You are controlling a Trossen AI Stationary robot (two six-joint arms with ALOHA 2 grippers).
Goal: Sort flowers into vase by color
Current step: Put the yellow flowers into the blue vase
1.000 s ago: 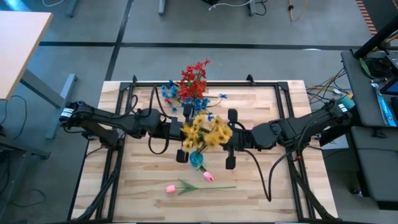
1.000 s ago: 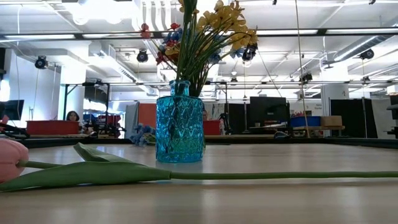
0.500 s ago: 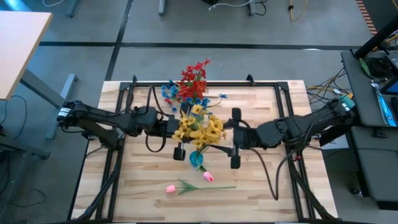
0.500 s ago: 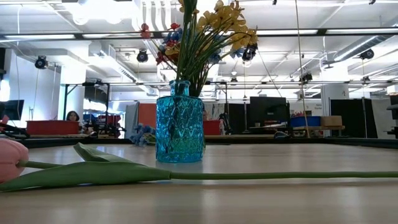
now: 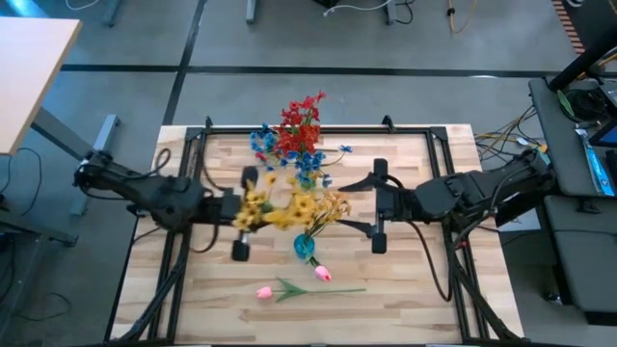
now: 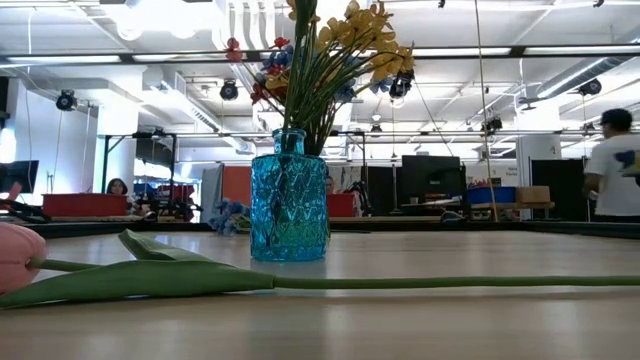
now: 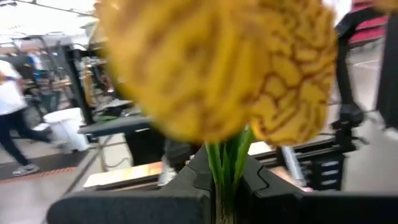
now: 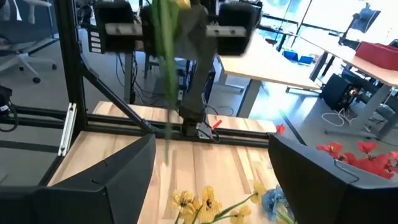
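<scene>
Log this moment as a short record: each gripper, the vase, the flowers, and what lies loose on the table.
left gripper: shut on yellow spray, stems clamped between its fingers
right gripper: open, empty, right of the vase
vase: blue glass, upright mid-table, holding stems
red spray: at the table's far edge, with blue blossoms beside it
pink tulips: one lying flat on the table's near side, the other in the vase
person: standing in the room beyond the table
</scene>
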